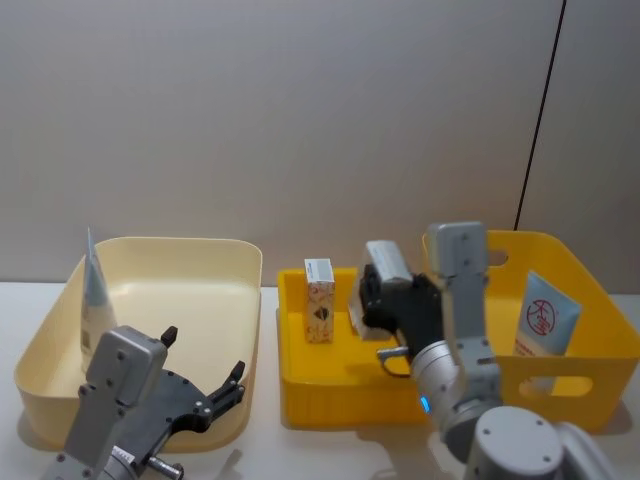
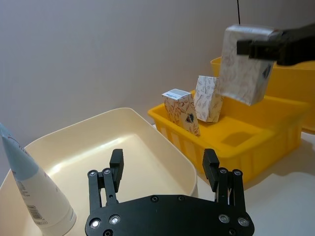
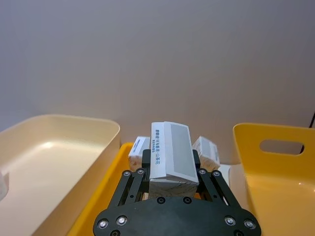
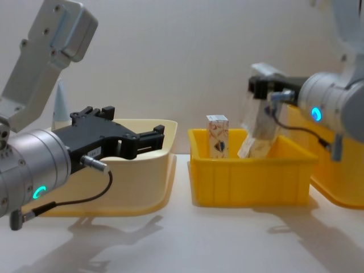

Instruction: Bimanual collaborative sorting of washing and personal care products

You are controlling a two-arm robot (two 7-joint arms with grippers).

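Now the right pincer (image 3: 170, 169) is clamped on a small carton (image 3: 171, 157), up above the small yellow bin (image 1: 330, 395). 2 more cartons (image 1: 319, 286) stand inside it. The left pincer (image 2: 164, 167), fingers apart, hangs over the cream bin (image 1: 225, 260), with a tube (image 1: 95, 295) at its 9 o'clock.

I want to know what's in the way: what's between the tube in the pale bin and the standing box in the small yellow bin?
In the head view, between the tube and the standing box lie bare bin floor and the pale bin's right wall.
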